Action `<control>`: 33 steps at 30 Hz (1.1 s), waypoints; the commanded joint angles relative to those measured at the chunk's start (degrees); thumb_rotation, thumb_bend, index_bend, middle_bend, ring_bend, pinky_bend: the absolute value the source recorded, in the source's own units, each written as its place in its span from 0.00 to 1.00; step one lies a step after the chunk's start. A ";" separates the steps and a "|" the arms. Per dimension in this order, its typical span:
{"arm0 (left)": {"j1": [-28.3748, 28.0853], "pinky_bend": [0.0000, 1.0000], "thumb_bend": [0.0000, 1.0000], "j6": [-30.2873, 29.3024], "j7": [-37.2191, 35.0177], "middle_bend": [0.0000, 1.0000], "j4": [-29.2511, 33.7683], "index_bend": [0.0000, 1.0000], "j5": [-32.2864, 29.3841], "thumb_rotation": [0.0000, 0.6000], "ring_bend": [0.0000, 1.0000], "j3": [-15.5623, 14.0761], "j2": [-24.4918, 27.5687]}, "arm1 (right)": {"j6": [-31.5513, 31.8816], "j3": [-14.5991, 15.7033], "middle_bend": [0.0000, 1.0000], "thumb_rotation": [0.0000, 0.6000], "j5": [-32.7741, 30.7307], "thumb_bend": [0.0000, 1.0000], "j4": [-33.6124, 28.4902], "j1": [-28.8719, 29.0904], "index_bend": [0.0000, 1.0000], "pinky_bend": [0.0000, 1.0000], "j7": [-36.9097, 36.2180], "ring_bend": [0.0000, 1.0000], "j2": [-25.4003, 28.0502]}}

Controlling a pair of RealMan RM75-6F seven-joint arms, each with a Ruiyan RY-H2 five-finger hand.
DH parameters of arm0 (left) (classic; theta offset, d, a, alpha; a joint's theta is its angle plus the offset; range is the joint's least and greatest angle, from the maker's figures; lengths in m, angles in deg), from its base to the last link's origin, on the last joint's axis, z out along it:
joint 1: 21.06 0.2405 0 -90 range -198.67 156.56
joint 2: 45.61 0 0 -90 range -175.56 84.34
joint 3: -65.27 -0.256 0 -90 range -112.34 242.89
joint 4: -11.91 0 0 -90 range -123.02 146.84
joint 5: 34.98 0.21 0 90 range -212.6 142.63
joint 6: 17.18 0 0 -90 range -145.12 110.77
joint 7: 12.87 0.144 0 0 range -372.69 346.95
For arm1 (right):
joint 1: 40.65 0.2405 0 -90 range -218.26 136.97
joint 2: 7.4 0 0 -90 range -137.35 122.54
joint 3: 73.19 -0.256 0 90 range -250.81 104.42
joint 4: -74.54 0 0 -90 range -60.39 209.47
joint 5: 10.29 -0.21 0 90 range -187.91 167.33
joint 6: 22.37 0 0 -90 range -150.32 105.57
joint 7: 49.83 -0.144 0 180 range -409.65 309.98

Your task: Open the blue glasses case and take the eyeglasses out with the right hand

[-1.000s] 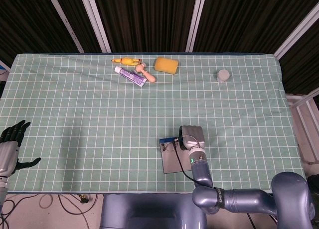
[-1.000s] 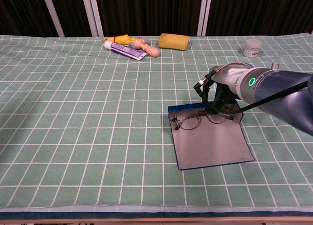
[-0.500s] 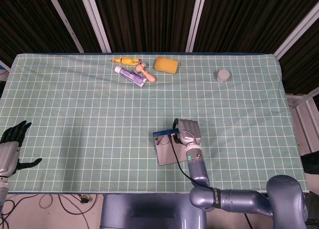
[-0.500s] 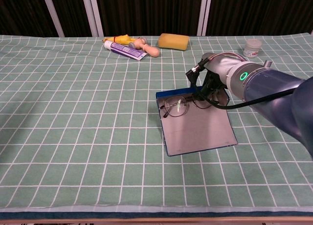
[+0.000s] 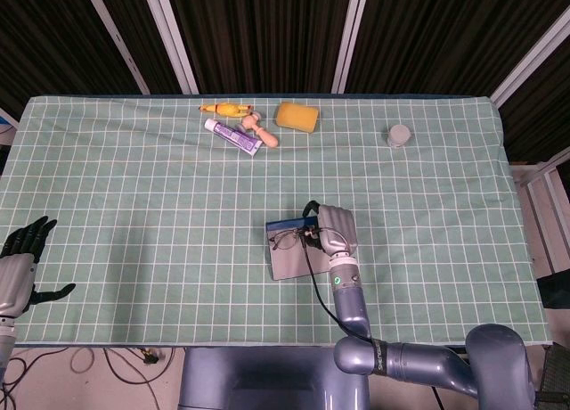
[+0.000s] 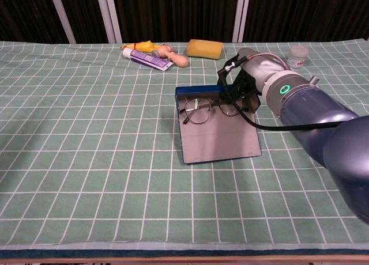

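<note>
Blue glasses case point(image 6: 216, 135) is open and held up off the table point(image 6: 86, 161) by the right hand, toward the near edge, a bit right of middle. Eyeglasses point(image 6: 207, 108) sit on the case's far part, by its blue back rim. Right hand point(image 6: 249, 86) is at the glasses' right end, fingers gripping the case's back rim; whether it also grips the glasses I cannot tell. Left hand point(image 5: 20, 263) hangs off the table's near left corner, fingers spread, holding nothing. Far edge: toothpaste tube point(image 6: 149, 59), yellow sponge point(image 6: 204, 48), small jar point(image 6: 298, 56).
</note>
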 commanded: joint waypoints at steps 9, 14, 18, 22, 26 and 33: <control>-0.04 0.00 0.00 0.06 -0.04 0.00 -0.06 0.00 -0.14 1.00 0.00 0.07 -0.02 | -0.85 -1.22 0.90 1.00 3.04 0.49 2.77 -1.44 0.65 1.00 -2.10 0.98 -1.82; -0.06 0.00 0.00 0.18 -0.09 0.00 0.00 0.00 -0.22 1.00 0.00 0.05 0.01 | -1.87 -2.17 0.90 1.00 3.19 0.49 4.49 -1.29 0.65 1.00 -1.87 0.98 -2.59; -0.12 0.00 0.00 0.35 -0.17 0.00 0.04 0.00 -0.49 1.00 0.00 0.14 0.04 | -3.33 -3.64 0.90 1.00 3.25 0.49 7.15 -0.19 0.65 1.00 -1.83 0.98 -3.74; -0.13 0.00 0.00 0.42 -0.24 0.00 0.08 0.00 -0.74 1.00 0.00 0.24 0.07 | -5.40 -6.01 0.90 1.00 2.97 0.49 11.25 2.07 0.65 1.00 -1.84 0.98 -5.38; -0.20 0.00 0.00 0.70 -0.50 0.00 0.22 0.00 -1.06 1.00 0.00 0.33 0.16 | -8.16 -8.76 0.90 1.00 2.48 0.49 17.52 5.73 0.65 1.00 -1.33 0.98 -7.66; -0.18 0.00 0.00 0.71 -0.59 0.00 0.42 0.00 -0.38 1.00 0.00 0.00 0.28 | -11.69 -12.01 0.89 1.00 1.25 0.43 27.36 10.84 0.44 1.00 0.02 0.97 -10.65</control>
